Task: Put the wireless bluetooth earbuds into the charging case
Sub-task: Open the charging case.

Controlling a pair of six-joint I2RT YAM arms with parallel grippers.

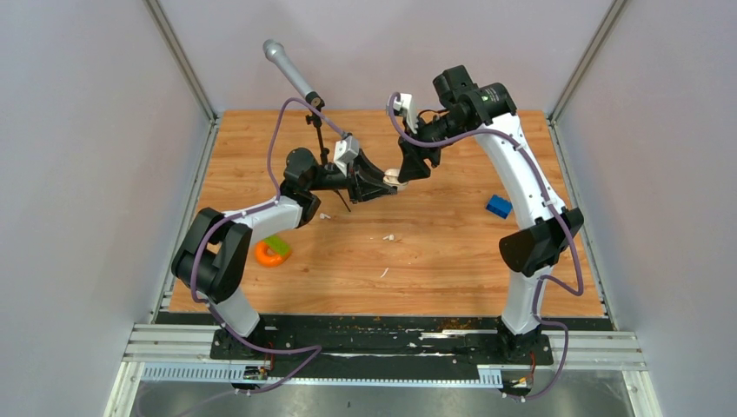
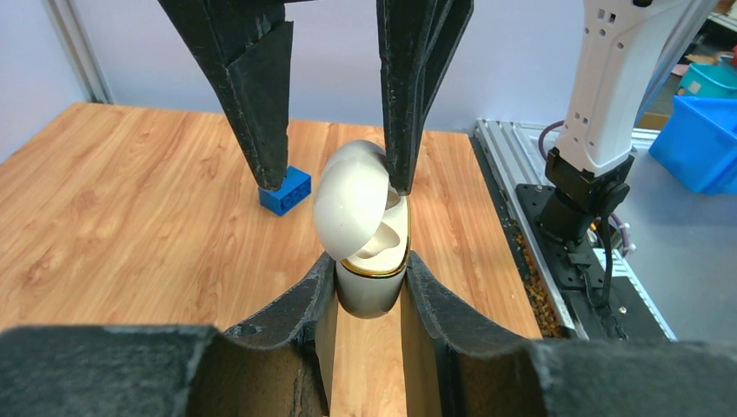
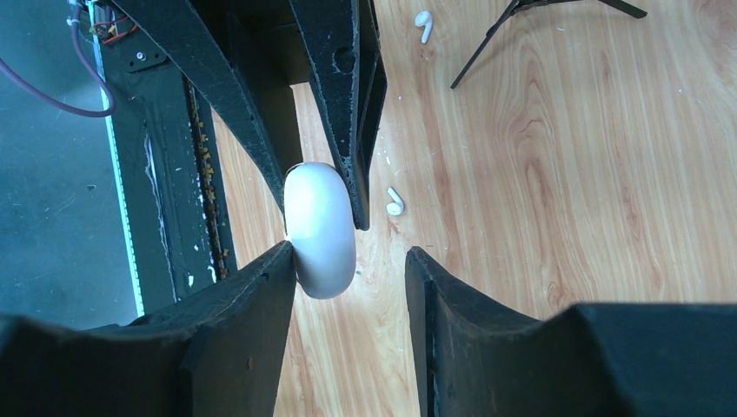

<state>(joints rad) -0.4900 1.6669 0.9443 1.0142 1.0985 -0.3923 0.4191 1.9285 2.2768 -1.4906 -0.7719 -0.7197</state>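
the task is at an early stage: the case is opened and presented, but no bud is in it yet. the left gripper (image 2: pixel 369 268) has its jaws closed on the lower half of the charging case (image 2: pixel 349 204) and holds it in the air above the middle of the counter (image 1: pixel 452 269), a little toward the far edge. the hinged lid is swung open, showing a gold rim and a tan inside. the pale curve in the hollow looks like a moulded socket rather than a bud, though the left wrist view does not settle that. the right gripper (image 3: pixel 352 252) has its jaws apart and grips nothing; 1 of its fingers (image 3: pixel 261 295) touches the side of the case, the other stands clear, so it seems to be steadying or propping the lid. both buds lie loose on the counter, well apart from each other and away from every edge: the first earbud (image 3: pixel 395 202) below the held case, the second earbud (image 3: pixel 423 24) farther toward the left edge, near a leg of the microphone tripod (image 1: pixel 323 139). a blue block (image 1: pixel 498 206) sits toward the right edge, apart from all this. what is left, as i judge it, is nearly everything: the free arm must pick up each of the 2 buds in turn and seat them stem-down in the sockets while the case stays clamped, and probably close the lid.
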